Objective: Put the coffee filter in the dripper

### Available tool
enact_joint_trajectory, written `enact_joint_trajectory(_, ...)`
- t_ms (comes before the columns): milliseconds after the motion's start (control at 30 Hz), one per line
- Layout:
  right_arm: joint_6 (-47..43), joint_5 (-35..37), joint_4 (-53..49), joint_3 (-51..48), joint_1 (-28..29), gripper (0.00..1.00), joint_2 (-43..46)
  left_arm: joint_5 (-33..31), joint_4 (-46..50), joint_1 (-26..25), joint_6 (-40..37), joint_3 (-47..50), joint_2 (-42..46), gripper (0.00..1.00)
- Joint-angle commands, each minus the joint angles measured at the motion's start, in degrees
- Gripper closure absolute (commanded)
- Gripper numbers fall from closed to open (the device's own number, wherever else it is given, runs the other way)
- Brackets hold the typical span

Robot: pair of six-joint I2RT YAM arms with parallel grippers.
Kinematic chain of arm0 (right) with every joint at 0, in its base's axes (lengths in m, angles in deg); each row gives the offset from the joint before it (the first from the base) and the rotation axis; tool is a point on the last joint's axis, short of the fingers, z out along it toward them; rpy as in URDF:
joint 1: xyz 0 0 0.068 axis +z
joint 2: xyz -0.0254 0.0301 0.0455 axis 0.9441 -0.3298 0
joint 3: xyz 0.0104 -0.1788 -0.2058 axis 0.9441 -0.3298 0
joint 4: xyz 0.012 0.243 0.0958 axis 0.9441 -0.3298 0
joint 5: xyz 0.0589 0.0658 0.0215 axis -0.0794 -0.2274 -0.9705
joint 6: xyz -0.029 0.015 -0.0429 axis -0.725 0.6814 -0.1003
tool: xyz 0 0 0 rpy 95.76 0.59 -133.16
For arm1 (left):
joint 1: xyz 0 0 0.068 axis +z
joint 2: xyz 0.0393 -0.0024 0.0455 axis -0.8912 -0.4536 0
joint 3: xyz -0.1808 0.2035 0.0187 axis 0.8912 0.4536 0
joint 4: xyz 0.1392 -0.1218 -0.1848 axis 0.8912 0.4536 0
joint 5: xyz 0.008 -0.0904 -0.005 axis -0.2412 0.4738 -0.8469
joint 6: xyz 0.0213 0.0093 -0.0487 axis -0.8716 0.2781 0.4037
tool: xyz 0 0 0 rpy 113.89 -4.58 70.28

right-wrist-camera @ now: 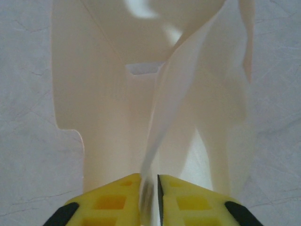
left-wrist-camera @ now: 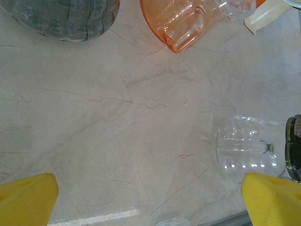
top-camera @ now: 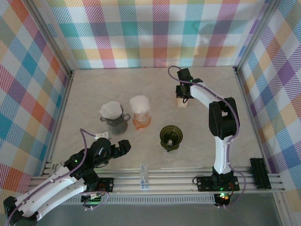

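Paper-white and upright, the coffee filter [right-wrist-camera: 188, 94] is pinched edge-on in the right arm's clenched jaws, at its cream holder [top-camera: 182, 101] in the upper right of the bench [top-camera: 141, 84]. The empty green dripper [top-camera: 170, 136] waits down-frame, slightly left; the left arm's jaws hang released at lower left.

Ahead of the left tool [left-wrist-camera: 150, 200], the grey dripper [left-wrist-camera: 61, 16] and orange dripper [left-wrist-camera: 178, 23] get chopped by the top edge, and the green dripper [left-wrist-camera: 294, 146] is just a sliver off to its right. The coffee filter [right-wrist-camera: 157, 141] goes blurry right where the right tool [right-wrist-camera: 149, 188] pinches it.
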Motion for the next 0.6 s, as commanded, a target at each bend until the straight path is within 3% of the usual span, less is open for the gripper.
enact_joint_trajectory(0, -1.36, 1.71, 0.57, 1.57, -0.35, 0.89, -0.37, -1.0, -0.68, 0.07, -0.2, -1.38, -0.02, 0.0)
enact_joint_trajectory(133, -2.17, 1.52, 1.64, -0.06, -0.41, 0.99, 1.89, -0.79, -0.93, 0.08, -0.01, -1.12, -0.07, 0.0)
enact_joint_trajectory(567, 1.02, -7.6, 0.51, -15.44, 1.26, 1.0, 23.56, 0.32, -1.38, 0.1, -1.75, -2.38, 0.28, 0.0)
